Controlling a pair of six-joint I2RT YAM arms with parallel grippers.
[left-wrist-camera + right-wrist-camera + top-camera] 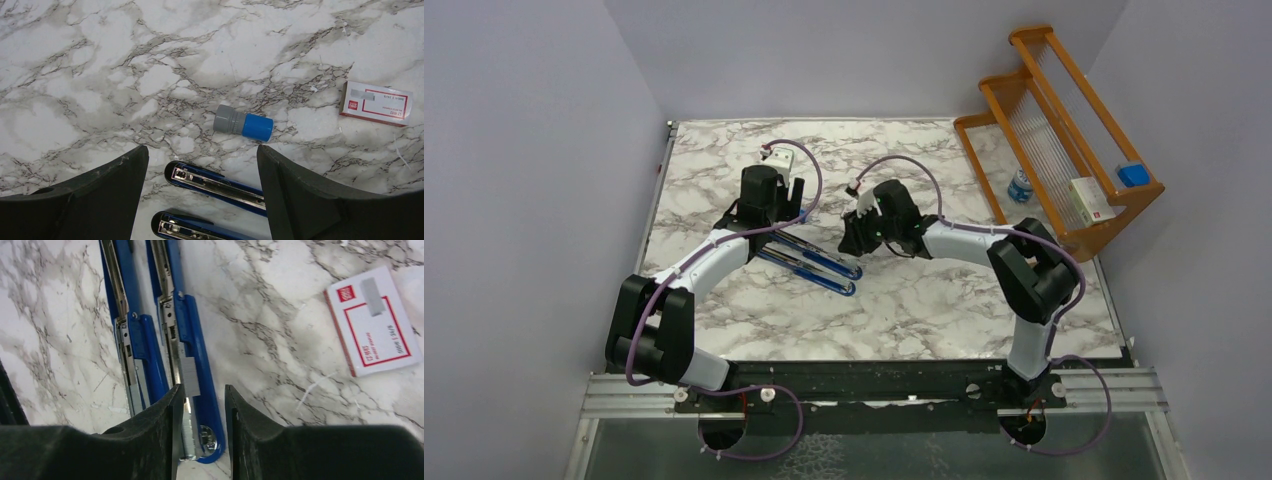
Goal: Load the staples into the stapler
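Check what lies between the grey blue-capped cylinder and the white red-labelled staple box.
Only bare marble tabletop between the cylinder and the staple box, shown in left wrist view.

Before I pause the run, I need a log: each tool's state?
Left tool: open, empty.
Right tool: open; staples lie in the gap, seemingly ungripped.

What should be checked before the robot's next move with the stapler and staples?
1. Stapler lying opened flat, channel exposed: ok.
2. Staple strip on the stapler: ok; seated in the channel: cannot tell.
3. Right gripper jaws parted: ok; strip free of its fingers: cannot tell.
4. Left gripper open, holding nothing: ok.
5. Staple box and blue-capped cylinder apart from the stapler: ok.
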